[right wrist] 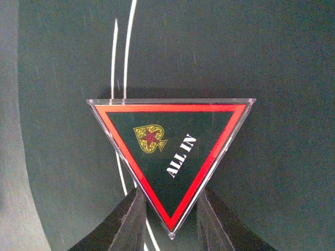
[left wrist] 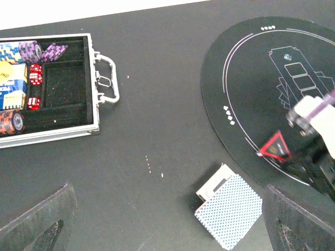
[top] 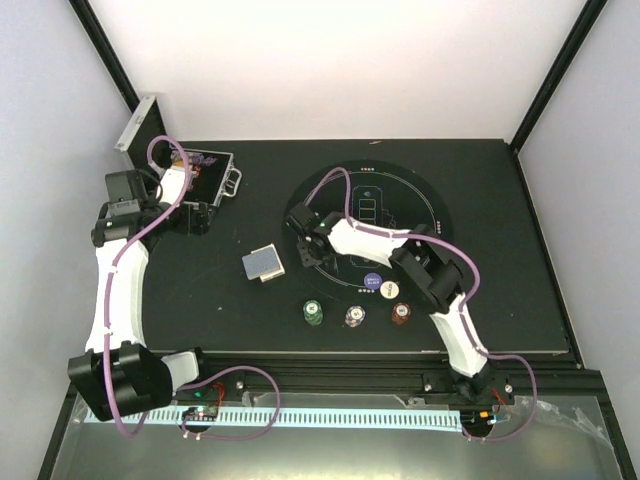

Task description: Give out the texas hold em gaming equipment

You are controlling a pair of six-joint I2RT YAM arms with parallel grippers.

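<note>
Pinch of right gripper (right wrist: 171, 196): closed on lower tip only of ALL IN triangle (right wrist: 170, 151). Left gripper (left wrist: 167, 214): spread wide, empty. Card deck (top: 263, 263) mid-frame, poker chips (top: 355, 316) lower centre. Likely risk: shallow pinch, triangle pivoting out.

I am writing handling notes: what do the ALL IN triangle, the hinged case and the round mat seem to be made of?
ALL IN triangle: likely clear acrylic over a print; transparent glossy rim.
Hinged case: silvery metal frame, probably aluminium, with black felt-like lining.
Round mat: matte, perhaps rubber or fabric; white printed lines.
</note>
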